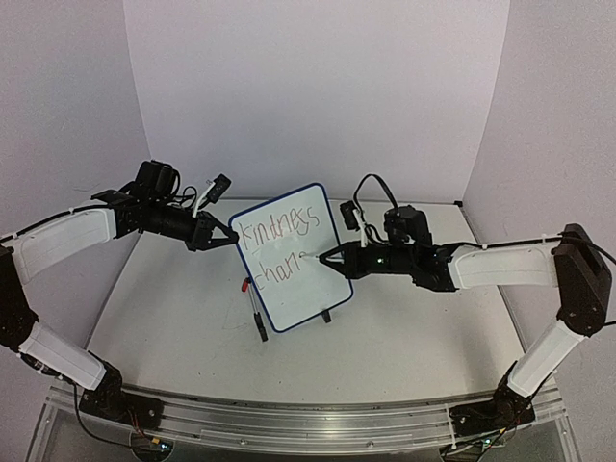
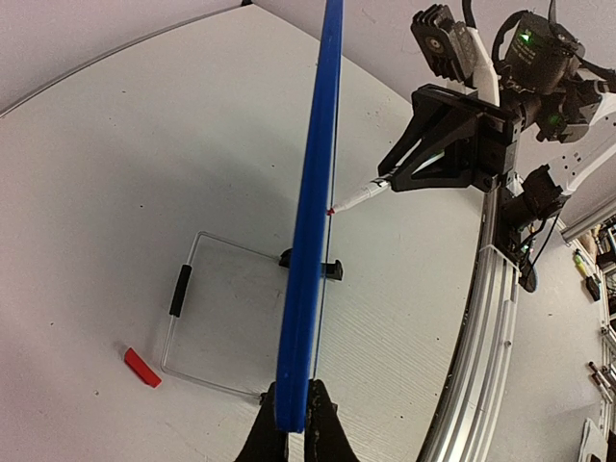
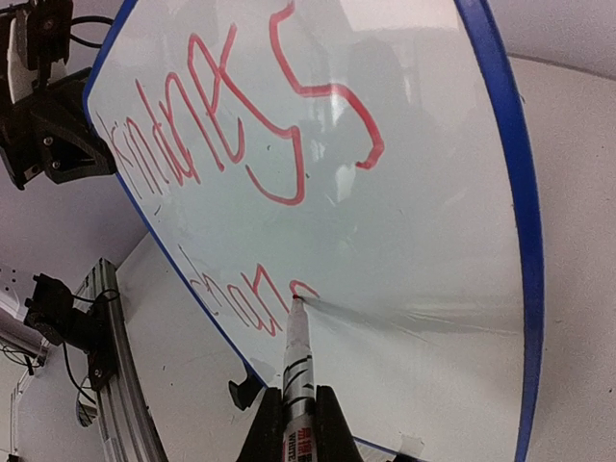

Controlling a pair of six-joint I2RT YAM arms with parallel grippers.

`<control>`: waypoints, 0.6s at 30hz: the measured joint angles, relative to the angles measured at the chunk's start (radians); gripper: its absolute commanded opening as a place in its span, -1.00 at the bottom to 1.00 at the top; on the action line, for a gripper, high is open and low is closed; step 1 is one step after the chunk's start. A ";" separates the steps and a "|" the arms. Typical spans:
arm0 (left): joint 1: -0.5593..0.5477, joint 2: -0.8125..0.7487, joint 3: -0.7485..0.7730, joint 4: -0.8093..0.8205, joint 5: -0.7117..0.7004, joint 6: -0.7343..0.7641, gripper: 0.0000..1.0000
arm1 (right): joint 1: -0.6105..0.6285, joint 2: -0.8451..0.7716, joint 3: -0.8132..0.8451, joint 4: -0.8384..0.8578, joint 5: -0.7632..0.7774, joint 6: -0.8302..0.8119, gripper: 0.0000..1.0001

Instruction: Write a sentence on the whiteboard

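Two checks, technician: where does the whiteboard [image 1: 289,289] stand, and how far along is the sentence [image 1: 277,234]?

TECH: Board upright on its feet, leaning back slightly, mid-table [image 1: 414,337] between both arms. Line one reads "kindness"; line two reads "chan" in red. Roughly half appears done, so the step in hand is judged to be the rest of "changes".

OP: Jaw status?

TECH: Left gripper [image 2: 292,430]: jaws clamped on the blue frame [image 2: 313,221] at the board's edge, bracing it. Right gripper [image 3: 294,423]: jaws clamped on the marker [image 3: 296,356], tip touching the board just after the last letter (the right wrist view shows the contact).

OP: Procedure for the next letter?

TECH: Recommended:
1. Press lightly; the board would likely tip or flex under a hard push, so let the left clamp take the load.
2. Match the letter height of "chan".
3. Space tightly; the right frame looks near for three more letters.
4. Lift the tip fully between strokes.
5. Leave the bottom band bare for line three.

A small red piece [image 2: 141,367] lies on the table behind the board, well apart; no action needed
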 measured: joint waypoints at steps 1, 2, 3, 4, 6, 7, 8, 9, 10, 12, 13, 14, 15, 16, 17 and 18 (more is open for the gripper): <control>0.000 0.000 0.000 0.000 0.000 0.000 -1.00 | 0.000 0.000 -0.003 -0.001 0.000 0.000 -1.00; 0.000 0.000 0.000 0.000 0.000 0.000 -1.00 | 0.000 0.000 -0.007 -0.002 0.001 0.000 -1.00; 0.000 0.000 0.000 0.000 0.000 0.000 -1.00 | 0.000 0.000 -0.010 -0.003 0.003 0.000 -1.00; 0.000 0.000 0.000 0.000 0.000 0.000 -1.00 | 0.000 0.000 -0.013 -0.003 0.005 0.000 -1.00; 0.000 0.000 0.000 0.000 0.000 0.000 -1.00 | 0.000 -0.001 -0.018 -0.006 0.009 0.000 -1.00; 0.000 0.000 0.000 0.000 0.000 0.000 -1.00 | 0.001 -0.003 -0.019 -0.006 0.012 0.000 -1.00; 0.000 0.000 0.000 0.000 0.000 0.000 -1.00 | 0.001 -0.004 -0.021 -0.008 0.015 0.000 -1.00; 0.000 0.000 0.000 0.000 0.000 0.000 -1.00 | 0.002 -0.007 -0.021 -0.010 0.020 0.000 -1.00; 0.000 0.000 0.000 0.000 0.000 0.000 -1.00 | 0.002 -0.009 -0.021 -0.013 0.024 -0.001 -1.00; 0.000 0.000 0.000 0.000 0.000 0.000 -1.00 | 0.002 -0.015 -0.022 -0.019 0.033 -0.001 -1.00; 0.000 0.000 0.000 0.000 0.000 0.000 -1.00 | 0.002 -0.018 -0.022 -0.021 0.038 -0.001 -1.00; 0.000 0.000 0.000 0.000 0.000 0.000 -1.00 | 0.002 -0.021 -0.022 -0.025 0.043 -0.001 -1.00; 0.000 0.000 0.000 0.000 0.000 0.000 -1.00 | 0.002 -0.024 -0.022 -0.027 0.047 -0.002 -1.00; 0.000 0.000 0.000 0.000 0.000 0.000 -1.00 | 0.002 -0.026 -0.022 -0.027 0.051 -0.002 -1.00; 0.000 0.000 0.000 0.000 0.000 0.000 -1.00 | 0.002 -0.027 -0.021 -0.028 0.053 -0.004 -1.00; 0.000 0.000 0.000 0.000 0.000 0.000 -1.00 | 0.002 -0.028 -0.021 -0.028 0.054 -0.005 -1.00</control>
